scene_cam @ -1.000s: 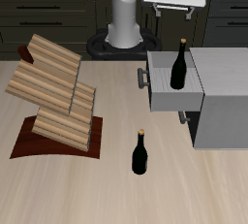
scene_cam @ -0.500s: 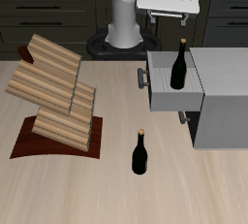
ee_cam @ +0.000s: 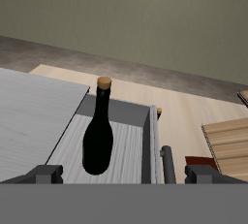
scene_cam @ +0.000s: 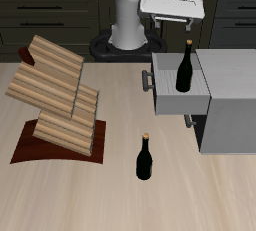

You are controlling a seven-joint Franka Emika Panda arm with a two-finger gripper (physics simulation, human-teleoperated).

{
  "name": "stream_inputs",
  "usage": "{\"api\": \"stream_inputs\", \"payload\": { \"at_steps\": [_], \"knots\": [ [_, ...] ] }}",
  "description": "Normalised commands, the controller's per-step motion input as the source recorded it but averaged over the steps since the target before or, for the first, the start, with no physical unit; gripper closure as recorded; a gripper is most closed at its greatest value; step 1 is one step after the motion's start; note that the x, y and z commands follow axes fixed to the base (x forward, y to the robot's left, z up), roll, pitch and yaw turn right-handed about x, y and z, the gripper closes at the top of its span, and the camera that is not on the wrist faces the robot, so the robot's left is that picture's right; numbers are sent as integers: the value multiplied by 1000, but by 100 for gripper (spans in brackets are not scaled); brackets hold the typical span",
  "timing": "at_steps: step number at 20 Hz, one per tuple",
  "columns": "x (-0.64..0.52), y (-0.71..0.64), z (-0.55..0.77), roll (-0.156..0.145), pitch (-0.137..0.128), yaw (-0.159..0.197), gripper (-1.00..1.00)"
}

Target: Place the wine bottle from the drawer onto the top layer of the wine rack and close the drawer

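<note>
The big light-wood slatted wine rack (scene_cam: 55, 95) sits on its dark brown board. The wide grey box drawer (scene_cam: 180, 83) is pulled open. The slim black wine bottle (scene_cam: 185, 68) stands upright inside. The gripper (scene_cam: 172, 19) hangs above, fingers spread apart, holding nothing.

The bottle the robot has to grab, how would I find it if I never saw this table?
Look for the grey cabinet at the side of the table; its drawer is pulled open. The wine bottle stands upright inside it, dark with a tan cork. Its twin stands alone on the bare table, nearer the front edge.
</note>
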Motion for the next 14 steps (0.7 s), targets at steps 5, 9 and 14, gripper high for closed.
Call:
{"api": "stream_inputs", "payload": {
  "at_steps": [5,9,14],
  "knots": [
    [158,23,47,-20,3,-14,-100],
    [169,74,42,7,14,-19,-100],
    [127,70,34,-6,14,-34,-100]
  ]
}}
